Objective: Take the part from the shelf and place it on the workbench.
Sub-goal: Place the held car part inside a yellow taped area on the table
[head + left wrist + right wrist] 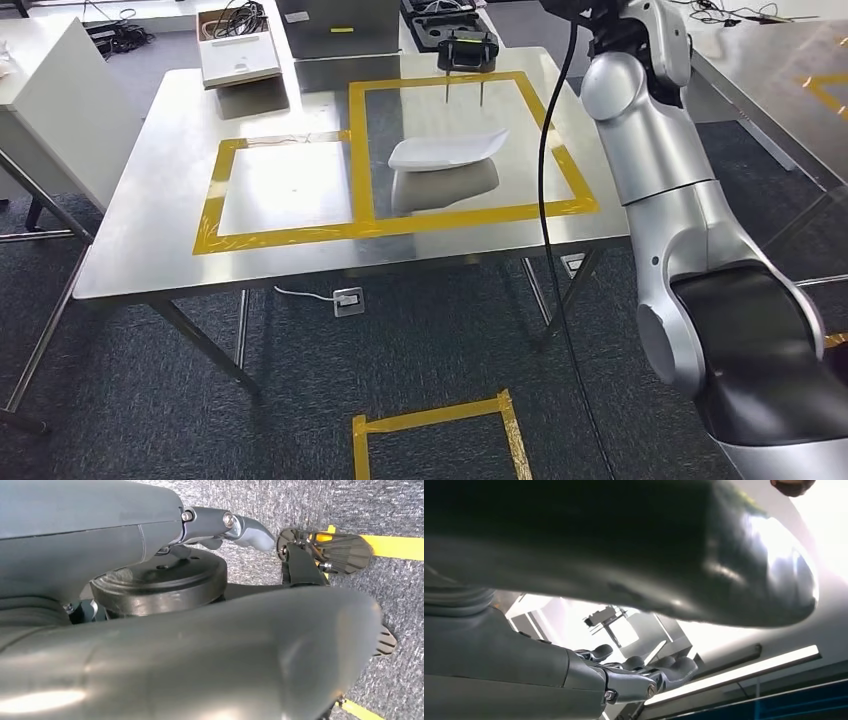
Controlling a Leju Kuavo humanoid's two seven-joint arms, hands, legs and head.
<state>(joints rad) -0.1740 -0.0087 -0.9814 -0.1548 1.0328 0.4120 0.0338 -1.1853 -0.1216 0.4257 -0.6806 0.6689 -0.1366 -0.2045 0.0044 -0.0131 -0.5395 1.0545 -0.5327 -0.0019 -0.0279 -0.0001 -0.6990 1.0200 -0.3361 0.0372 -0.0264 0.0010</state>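
Note:
The part, a white curved shell, lies on the steel workbench inside the right-hand square of yellow tape; its reflection shows beneath it. My right arm rises along the right side of the head view, well clear of the part. In the right wrist view my right hand is lifted toward the ceiling lights, its fingers apart from the thumb with nothing between them. My left hand hangs over grey carpet, fingers extended, holding nothing.
A black device with two prongs stands at the bench's far edge. A cardboard box and a metal box sit behind. Another steel table is at right, a white cabinet at left. A yellow tape square marks the floor.

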